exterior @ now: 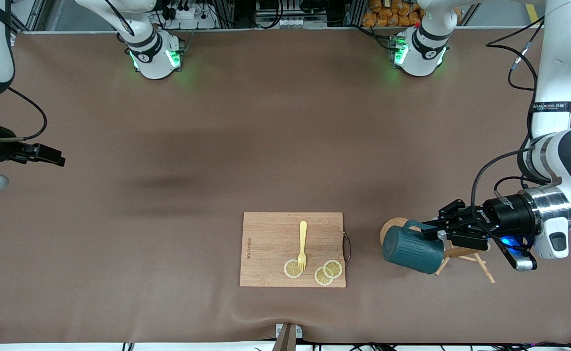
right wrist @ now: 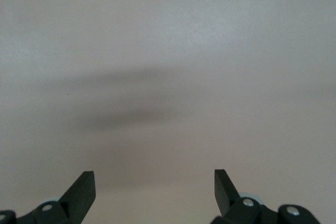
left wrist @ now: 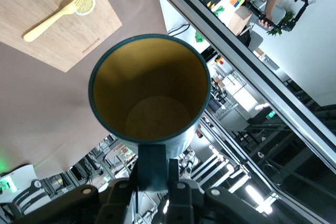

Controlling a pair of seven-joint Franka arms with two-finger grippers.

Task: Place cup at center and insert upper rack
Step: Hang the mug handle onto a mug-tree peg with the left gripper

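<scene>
Left gripper [exterior: 436,232], lower right of frame, clamped tight on handle of the cup [exterior: 412,249]; cup tipped sideways in the air over the upper rack [exterior: 461,256]. Right gripper [exterior: 51,155], left edge, spread wide, empty, waiting. Step: carrying cup to table center. Next: swing toward middle, turn upright, set down. Count: one cup, one rack, one cutting board [exterior: 292,248], one fork [exterior: 303,244], three lemon slices [exterior: 332,268].

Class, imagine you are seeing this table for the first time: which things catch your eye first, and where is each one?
First comes the dark teal cup, held tilted by its handle in the shut left gripper over the wooden mug tree at the left arm's end of the table. Next is the cutting board beside it, with a yellow fork and lemon slices on it. The right gripper waits open over bare table.
</scene>
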